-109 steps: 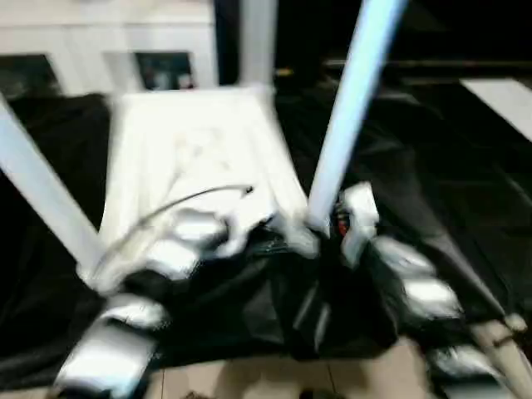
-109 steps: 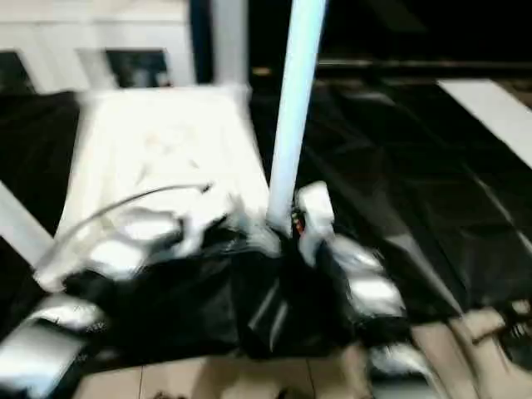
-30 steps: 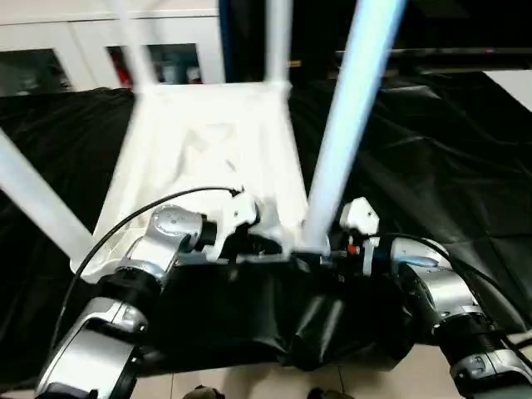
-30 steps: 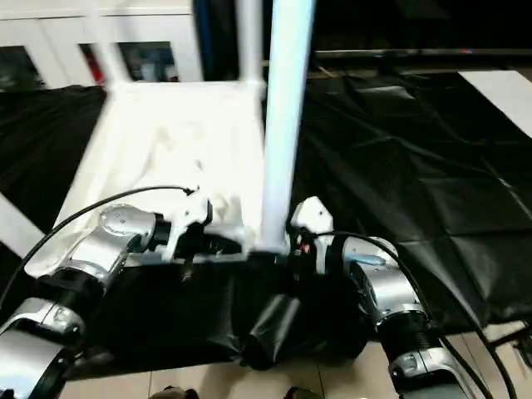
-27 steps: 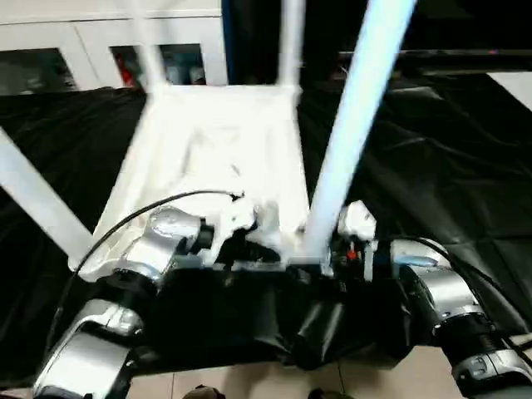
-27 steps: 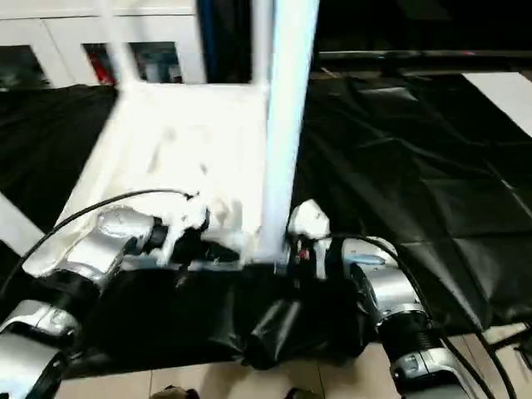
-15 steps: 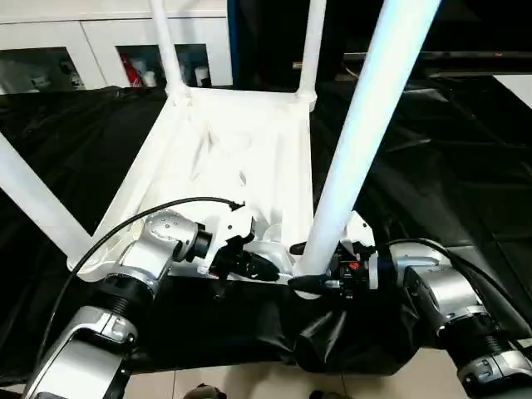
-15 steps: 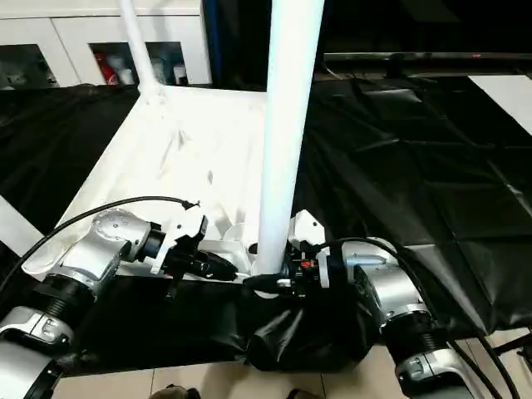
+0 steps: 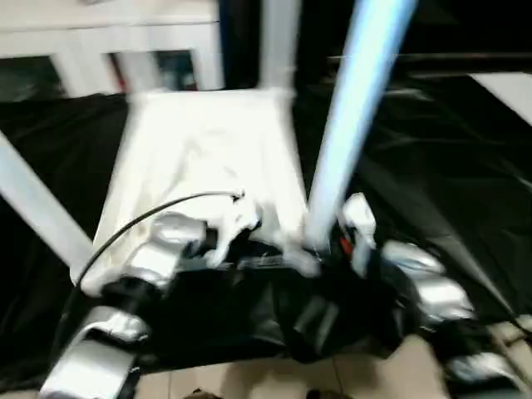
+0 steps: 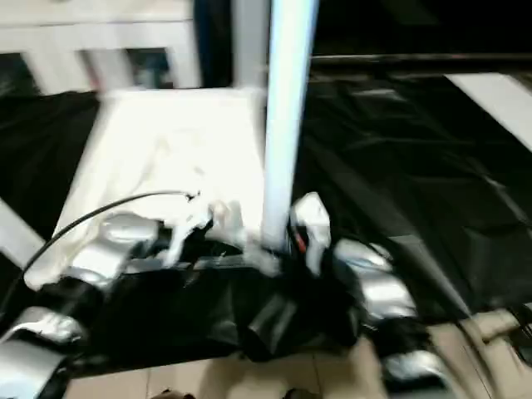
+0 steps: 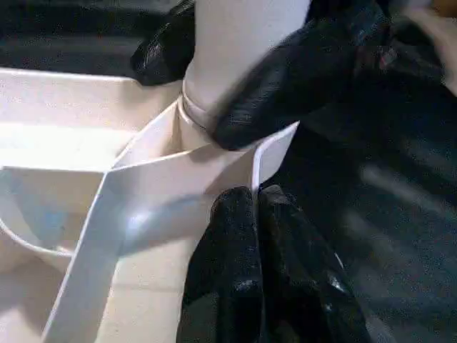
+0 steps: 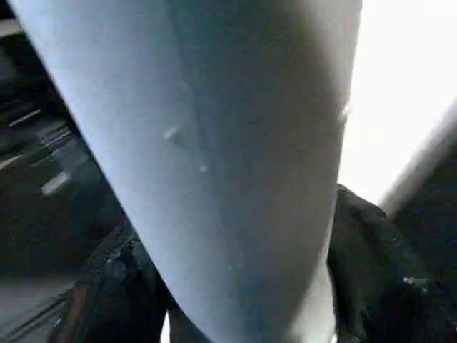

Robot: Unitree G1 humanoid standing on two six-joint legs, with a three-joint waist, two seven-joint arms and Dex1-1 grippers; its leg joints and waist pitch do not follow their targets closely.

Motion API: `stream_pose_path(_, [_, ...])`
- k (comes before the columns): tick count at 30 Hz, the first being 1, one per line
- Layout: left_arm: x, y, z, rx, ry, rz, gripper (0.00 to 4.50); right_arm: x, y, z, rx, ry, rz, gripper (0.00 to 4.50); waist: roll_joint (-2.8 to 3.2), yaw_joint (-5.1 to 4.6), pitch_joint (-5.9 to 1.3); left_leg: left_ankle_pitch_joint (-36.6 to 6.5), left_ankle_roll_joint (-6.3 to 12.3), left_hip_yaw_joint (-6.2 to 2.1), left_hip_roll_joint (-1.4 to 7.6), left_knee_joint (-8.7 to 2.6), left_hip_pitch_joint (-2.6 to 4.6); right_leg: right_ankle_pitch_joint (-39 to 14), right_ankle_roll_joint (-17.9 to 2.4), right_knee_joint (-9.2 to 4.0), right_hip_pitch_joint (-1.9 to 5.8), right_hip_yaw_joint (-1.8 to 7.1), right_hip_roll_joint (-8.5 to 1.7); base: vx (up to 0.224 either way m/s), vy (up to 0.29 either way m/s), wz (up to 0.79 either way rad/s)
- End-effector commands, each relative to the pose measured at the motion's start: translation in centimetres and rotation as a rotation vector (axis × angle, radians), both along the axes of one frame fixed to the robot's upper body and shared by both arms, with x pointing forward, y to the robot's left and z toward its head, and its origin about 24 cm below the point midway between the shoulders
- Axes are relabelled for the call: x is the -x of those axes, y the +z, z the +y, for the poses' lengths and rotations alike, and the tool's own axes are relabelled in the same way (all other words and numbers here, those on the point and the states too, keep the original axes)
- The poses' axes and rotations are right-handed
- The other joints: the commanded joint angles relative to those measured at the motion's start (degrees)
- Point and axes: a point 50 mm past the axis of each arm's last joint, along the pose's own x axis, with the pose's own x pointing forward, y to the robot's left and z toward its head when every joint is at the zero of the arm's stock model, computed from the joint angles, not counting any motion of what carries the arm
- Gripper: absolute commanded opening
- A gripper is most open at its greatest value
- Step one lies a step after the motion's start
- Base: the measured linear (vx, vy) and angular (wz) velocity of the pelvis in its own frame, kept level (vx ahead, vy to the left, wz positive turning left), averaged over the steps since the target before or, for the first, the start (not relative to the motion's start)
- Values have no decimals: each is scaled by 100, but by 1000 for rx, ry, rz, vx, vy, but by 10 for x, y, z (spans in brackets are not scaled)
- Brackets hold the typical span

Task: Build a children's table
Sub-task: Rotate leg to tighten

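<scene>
The children's table (image 9: 208,158) lies upside down on the black-draped surface (image 9: 440,166). The right gripper (image 12: 235,314) has its fingers around the near right leg (image 9: 353,116); the left gripper (image 11: 255,207), fingers together, touches the corner socket (image 11: 214,153).

Site: indoor lab or test room | Evidence: white glass-door cabinets (image 9: 125,62) along back wall; black sheeting (image 9: 432,150) spread over a table top above tiled floor (image 9: 249,381).

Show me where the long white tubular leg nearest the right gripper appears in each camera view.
Left eye view: long white tubular leg rises right of centre.
Right eye view: it stands near centre.
Left wrist view: its base enters the white corner socket.
Right wrist view: it runs between black fingers.
Shared landmark: the right gripper at its base.
</scene>
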Motion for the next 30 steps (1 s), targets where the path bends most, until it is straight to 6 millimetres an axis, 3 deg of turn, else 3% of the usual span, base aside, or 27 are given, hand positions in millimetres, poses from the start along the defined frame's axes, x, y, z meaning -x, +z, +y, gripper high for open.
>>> stream_pose_path(1, [-5, 3, -25, 30, 52, -45, 0, 2, -29, 9, 75, -196, 125, 255, -39, -14, -330, -1881, 10, -123, 136, -432, 47, -2902, -785, -506, 235, 143, -274, 0, 0, 0])
stream_pose_path(7, [-3, 3, -56, 68, 72, -59, 0, 0, -30, 32, 119, -266, 64, 255, -17, -40, -347, -1975, 116, -98, 126, -425, 74, -2623, -829, -520, 203, 156, -233, 0, 0, 0])
stream_pose_path(8, [-1, 3, -57, 69, 47, -65, 0, 0, -27, 34, 98, -239, 36, 289, -16, -41, -353, -1961, 133, -101, 124, -423, 61, -2567, -849, -506, 214, 158, -238, 0, 0, 0])
stream_pose_path(9, [1, 3, -58, 70, 24, -68, 0, 0, -22, 34, 78, -225, 6, 289, -4, -35, -372, -1901, 174, -100, 128, -422, 46, -2413, -885, -489, 234, 163, -240, 0, 0, 0])
stream_pose_path(10, [1, 3, -58, 70, 24, -68, 0, 0, -22, 34, 78, -225, 6, 324, -3, -29, -384, -1819, 229, -85, 130, -411, 55, -2170, -958, -469, 231, 174, -230, 0, 0, 0])
stream_pose_path(13, [3, 3, -58, 74, -4, -74, 0, -1, -17, 32, 47, -204, -17, 324, 14, -11, -410, -1637, 318, -64, 131, -385, 53, -1736, -1154, -428, 255, 178, -228, 0, 0, 0])
stream_pose_path(18, [3, 3, -58, 74, -4, -74, 0, -1, -17, 32, 47, -204, -17, 324, 19, 5, -409, -1479, 380, -65, 136, -389, 31, -1622, -1209, -407, 285, 165, -229, 0, 0, 0])
stream_pose_path(19, [3, 3, -58, 76, -11, -75, 0, -2, -16, 31, 43, -199, -20, 342, 20, 3, -403, -1528, 370, -68, 137, -396, 32, -1708, -1188, -416, 283, 163, -229, 0, 0, 0])
stream_pose_path(20, [6, 2, -51, 70, -56, -61, 0, 3, -10, 16, 37, -87, -46, 342, 22, 4, -398, -1568, 363, -66, 138, -398, 38, -1766, -1180, -425, 277, 163, -229, 0, 0, 0])
stream_pose_path(21, [7, 1, -49, 68, -72, -56, 0, 5, -8, 11, 37, -48, -53, 342, -27, 3, -435, -1591, 394, -58, 129, -381, 51, -1793, -1156, -431, 320, 152, -214, 0, 0, 0])
stream_pose_path(22, [12, -2, -34, 42, -151, -25, 0, 23, 6, -21, 58, 188, -77, 342, -24, 73, -430, -1581, 521, -54, 155, -365, 67, -1694, -1133, -429, 326, 163, -209, 0, 0, 0])
stream_pose_path(23, [13, -3, -31, 33, -167, -17, 0, 29, 9, -32, 75, 254, -75, 342, -1, 176, -450, -1477, 657, -44, 210, -341, 121, -1349, -1208, -387, 307, 190, -212, 0, 0, 0])
stream_pose_path(24, [14, -3, -28, 27, -187, -10, 0, 32, 11, -40, 94, 278, -70, 342, -1, 190, -439, -1430, 721, -19, 217, -338, 119, -1150, -1294, -373, 286, 194, -186, 0, 0, 0])
stream_pose_path(25, [14, -3, -24, 20, -206, -5, 0, 35, 13, -48, 113, 304, -61, 342, -6, 205, -449, -1270, 762, -15, 208, -323, 51, -933, -1426, -314, 324, 179, -194, 0, 0, 0])
stream_pose_path(26, [15, -2, -21, 16, -228, 0, 0, 38, 15, -57, 127, 328, -49, 342, 2, 230, -468, -1151, 759, -22, 210, -311, 37, -855, -1476, -290, 334, 168, -223, 0, 0, 0])
stream_pose_path(30, [16, 0, -11, -1, -272, 6, 0, 43, 25, -80, 156, 342, -43, 342, -20, 281, -473, -1101, 719, -24, 208, -293, 31, -1068, -1484, -303, 330, 165, -250, 0, 0, 0])
